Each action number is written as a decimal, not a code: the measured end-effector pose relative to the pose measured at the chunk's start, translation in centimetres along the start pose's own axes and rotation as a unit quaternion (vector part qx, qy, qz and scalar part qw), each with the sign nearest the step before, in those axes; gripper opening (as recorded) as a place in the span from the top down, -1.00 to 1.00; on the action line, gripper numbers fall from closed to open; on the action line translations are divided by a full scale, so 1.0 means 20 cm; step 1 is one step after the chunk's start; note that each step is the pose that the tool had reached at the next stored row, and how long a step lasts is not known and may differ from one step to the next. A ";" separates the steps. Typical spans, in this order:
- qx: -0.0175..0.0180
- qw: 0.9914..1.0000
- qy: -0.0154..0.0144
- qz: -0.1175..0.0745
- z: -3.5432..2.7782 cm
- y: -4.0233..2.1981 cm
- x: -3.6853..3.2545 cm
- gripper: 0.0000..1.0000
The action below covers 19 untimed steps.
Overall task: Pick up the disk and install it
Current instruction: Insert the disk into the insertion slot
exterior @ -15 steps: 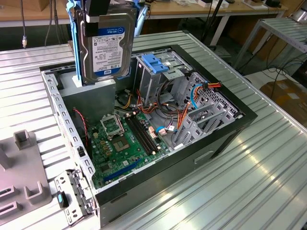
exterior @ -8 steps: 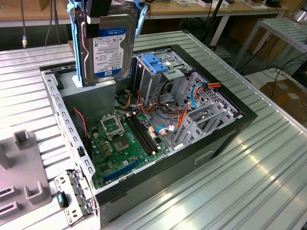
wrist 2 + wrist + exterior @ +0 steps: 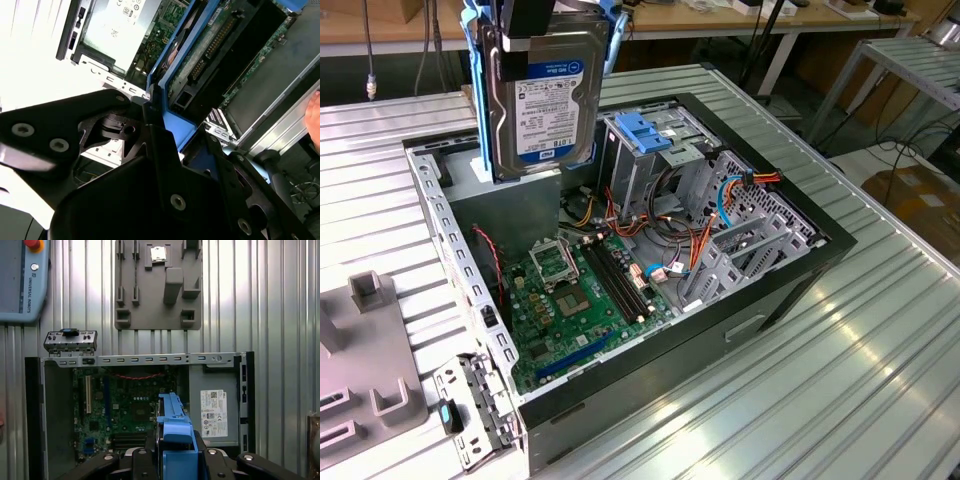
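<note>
1. Landmark: black and bare-metal desktop computer case (image 3: 620, 400), side panel off, lying open side up on the ribbed aluminium table (image 3: 840, 380). Every place below is taken from this case.
2. Disk (image 3: 542, 100): flat rectangular hard drive with a dark metal body, a white label with a blue top band, and blue plastic side rails (image 3: 175, 427). It hangs upright above the case's open interior, over the end that houses the power supply. It sits just beside the drive cage and is not seated in it.
3. Gripper (image 3: 528, 22): black and two-fingered, clenched on the disk's upper end and carrying its whole weight.
4. Drive cage (image 3: 630, 175): bare folded sheet metal inside the case, topped by a blue plastic latch (image 3: 645, 135).
5. Handling, judged: expect the disk to be rigid and dense for its size. Its metal faces are smooth, so it may slip in a loose hold. Treat it as sensitive to shock.
6. Hold, judged: grasp it across the edges or rails. Keep off the label face and the exposed connector row (image 3: 215, 42) on its underside.
7. Also inside the case: green motherboard (image 3: 580, 290) and grey power-supply box (image 3: 215, 410).
8. Outside the case, on the table: grey moulded fixture plate (image 3: 157, 285).
</note>
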<state>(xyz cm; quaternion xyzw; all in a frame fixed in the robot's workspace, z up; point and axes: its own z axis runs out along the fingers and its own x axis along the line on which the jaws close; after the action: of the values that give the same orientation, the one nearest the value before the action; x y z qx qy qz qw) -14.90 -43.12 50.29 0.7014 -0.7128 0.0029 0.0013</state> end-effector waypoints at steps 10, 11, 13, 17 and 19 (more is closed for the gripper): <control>0.000 1.000 0.000 0.000 0.000 0.000 0.022 0.26; 0.000 1.000 0.000 0.000 0.001 0.000 0.026 0.26; 0.000 1.000 0.000 0.000 0.001 -0.001 0.032 0.26; 0.000 1.000 0.000 0.000 0.001 -0.001 0.045 0.26; 0.000 1.000 0.000 0.000 0.001 -0.001 0.051 0.26</control>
<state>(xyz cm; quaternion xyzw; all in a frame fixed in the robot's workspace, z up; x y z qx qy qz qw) -14.90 -44.15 50.28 0.7014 -0.7128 0.0029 0.0013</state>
